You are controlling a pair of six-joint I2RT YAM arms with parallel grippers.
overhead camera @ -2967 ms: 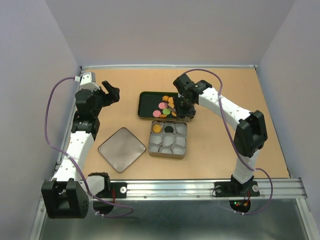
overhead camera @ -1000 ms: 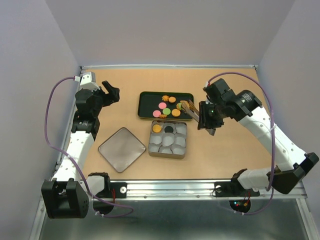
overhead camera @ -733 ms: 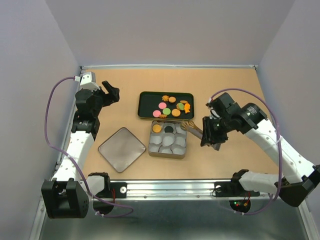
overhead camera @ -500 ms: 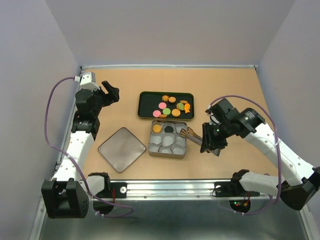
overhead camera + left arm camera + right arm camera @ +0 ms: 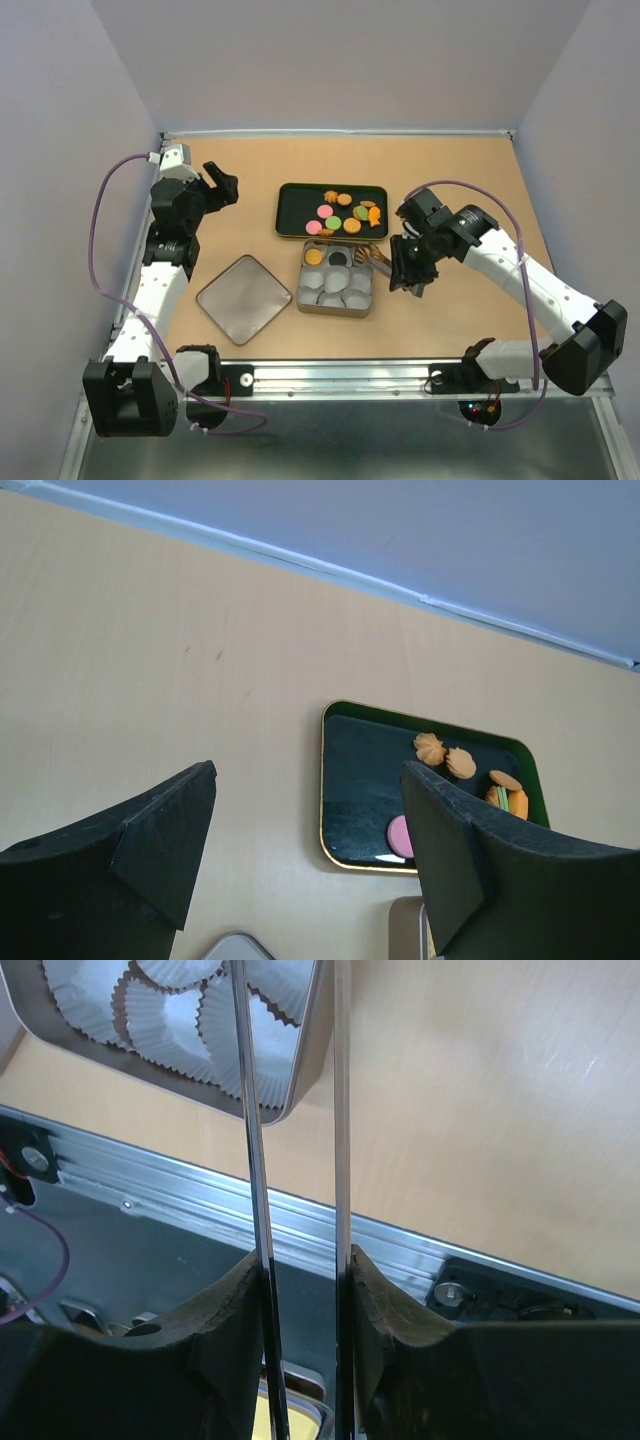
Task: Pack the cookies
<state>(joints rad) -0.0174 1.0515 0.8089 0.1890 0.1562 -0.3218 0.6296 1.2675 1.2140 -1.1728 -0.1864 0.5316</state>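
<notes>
The cookies [image 5: 340,212] lie in a dark green tray [image 5: 292,212]: pink, green and orange discs plus orange shaped ones. An orange cookie [image 5: 314,257] and a black one [image 5: 339,259] sit in a metal tin [image 5: 336,309] lined with white paper cups. My right gripper [image 5: 405,268] is shut on metal tongs [image 5: 382,261] whose tips reach the tin's right far corner. In the right wrist view the tong blades [image 5: 250,1110] run up past the tin's rim [image 5: 306,1060]; their tips are out of view. My left gripper [image 5: 222,186] hangs open far left, nothing between its fingers [image 5: 150,850]. The left wrist view shows the tray [image 5: 360,780] and cookies [image 5: 430,747].
The tin's square lid [image 5: 244,298] lies flat to the left of the tin. A metal rail [image 5: 330,378] runs along the table's near edge, also seen below the tin as the rail [image 5: 150,1190]. Walls close in the table on three sides.
My right arm carried the tongs away from the tray, swung right and nearer, then came back left to the tin's right edge. The left arm has not moved.
</notes>
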